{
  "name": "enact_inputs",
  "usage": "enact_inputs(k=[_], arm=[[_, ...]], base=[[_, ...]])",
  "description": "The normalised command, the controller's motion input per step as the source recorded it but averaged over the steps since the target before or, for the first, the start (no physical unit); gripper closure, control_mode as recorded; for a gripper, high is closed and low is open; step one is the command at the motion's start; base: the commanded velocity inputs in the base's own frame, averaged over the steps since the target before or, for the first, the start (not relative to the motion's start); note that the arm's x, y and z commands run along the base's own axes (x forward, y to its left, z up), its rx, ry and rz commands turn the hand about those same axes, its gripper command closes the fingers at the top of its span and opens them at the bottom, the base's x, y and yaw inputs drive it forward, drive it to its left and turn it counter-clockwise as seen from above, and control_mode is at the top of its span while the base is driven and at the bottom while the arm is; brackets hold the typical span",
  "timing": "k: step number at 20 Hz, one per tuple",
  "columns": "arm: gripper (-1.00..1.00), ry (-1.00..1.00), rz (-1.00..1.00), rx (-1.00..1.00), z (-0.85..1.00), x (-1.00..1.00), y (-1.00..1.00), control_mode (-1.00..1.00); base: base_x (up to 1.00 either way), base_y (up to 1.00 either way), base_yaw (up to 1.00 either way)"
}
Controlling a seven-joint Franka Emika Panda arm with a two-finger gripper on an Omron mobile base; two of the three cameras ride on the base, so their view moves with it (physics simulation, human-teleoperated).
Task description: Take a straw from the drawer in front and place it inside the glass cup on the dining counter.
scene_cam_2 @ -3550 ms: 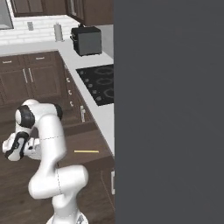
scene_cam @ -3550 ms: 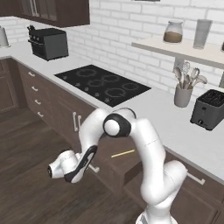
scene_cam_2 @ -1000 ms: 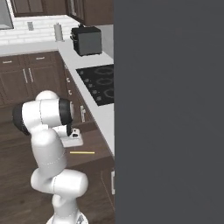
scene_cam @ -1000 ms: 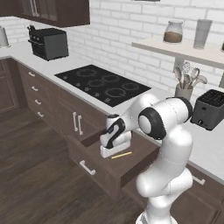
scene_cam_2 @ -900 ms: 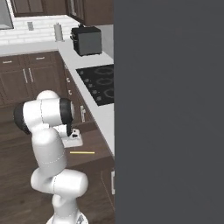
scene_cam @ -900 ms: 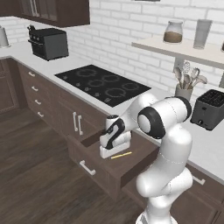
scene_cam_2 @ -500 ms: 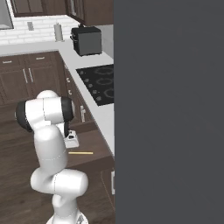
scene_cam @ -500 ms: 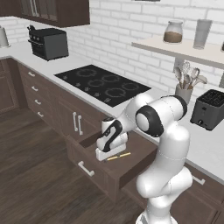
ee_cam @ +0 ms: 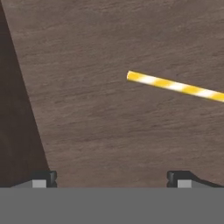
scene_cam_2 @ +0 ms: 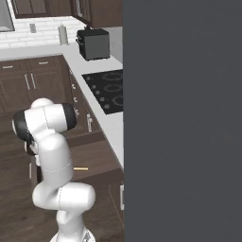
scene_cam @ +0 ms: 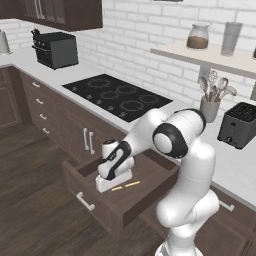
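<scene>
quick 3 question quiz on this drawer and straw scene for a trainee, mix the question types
1. True or false: the gripper is shut on the straw.
2. The straw lies: A) on the stove top, B) on the floor of the open drawer, C) in the utensil pot.
3. Fill in: in the left base view the gripper hangs inside the ____.

Key
1. False: the fingertips stand wide apart and the straw lies free ahead of them.
2. B
3. drawer
</scene>
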Motion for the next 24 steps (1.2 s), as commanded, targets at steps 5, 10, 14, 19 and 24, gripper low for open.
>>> enact_inputs(k=[5,10,14,19,24], arm=[[-1.0,0.01,0.05,0.0,0.02,-0.16,0.04,-1.0],[-1.0,0.0,0.19,0.0,0.0,0.43,-0.47,-1.0],[-1.0,0.01,0.27,0.0,-0.04,0.6,-0.29,-1.0],[-1.0,0.03,0.26,0.0,-0.28,0.27,-0.01,-1.0],[-1.0,0.02,0.23,0.0,-0.43,0.1,0.0,-1.0]], base=[[0.0,0.0,0.0],[0.0,0.0,0.0],[0.0,0.0,0.0],[0.0,0.0,0.0],[0.0,0.0,0.0]])
